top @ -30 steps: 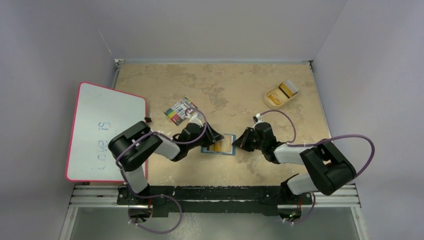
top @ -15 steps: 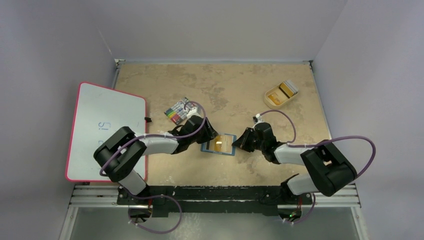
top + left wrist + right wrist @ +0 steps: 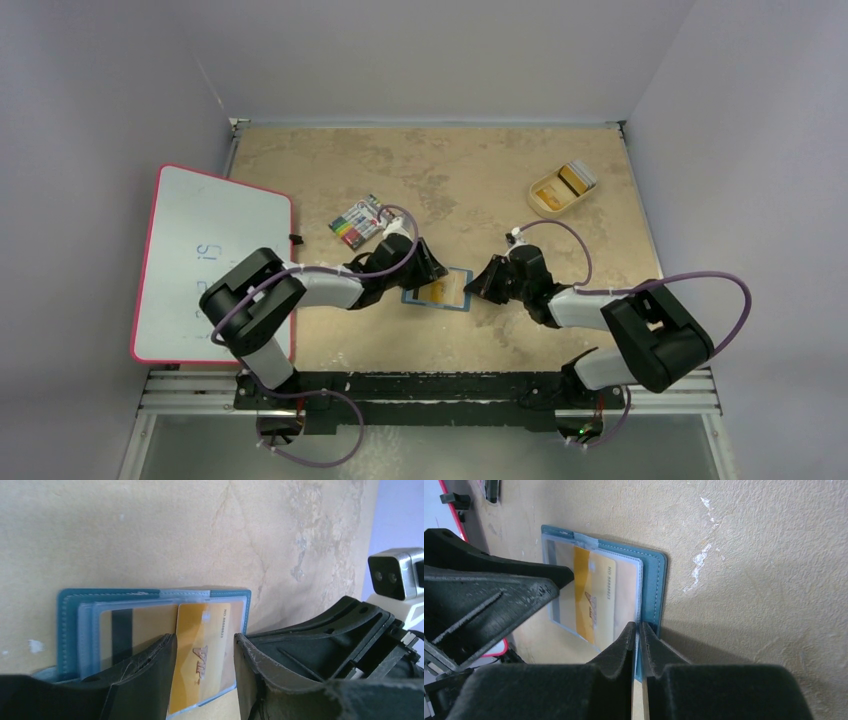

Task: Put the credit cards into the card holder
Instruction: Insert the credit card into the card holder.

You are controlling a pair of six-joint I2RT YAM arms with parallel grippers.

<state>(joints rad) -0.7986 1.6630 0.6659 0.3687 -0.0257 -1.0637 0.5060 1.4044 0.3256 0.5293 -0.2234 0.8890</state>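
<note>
The teal-blue bifold card holder lies open on the tan bench, between the two arms. The right tool, almost closed, pinches the holder's right edge, seemingly to keep it from sliding. The left tool stands half open and grips nothing. It sits astride the orange-yellow credit card jutting from a clear pocket, probably to nudge it home.

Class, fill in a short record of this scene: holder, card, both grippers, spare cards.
card holder: open flat on table, between the grippers
orange card: on the holder, at its clear pocket
left gripper: open, fingers either side of orange card
right gripper: shut on card holder's edge
other cards: in tan tray, far right
</note>
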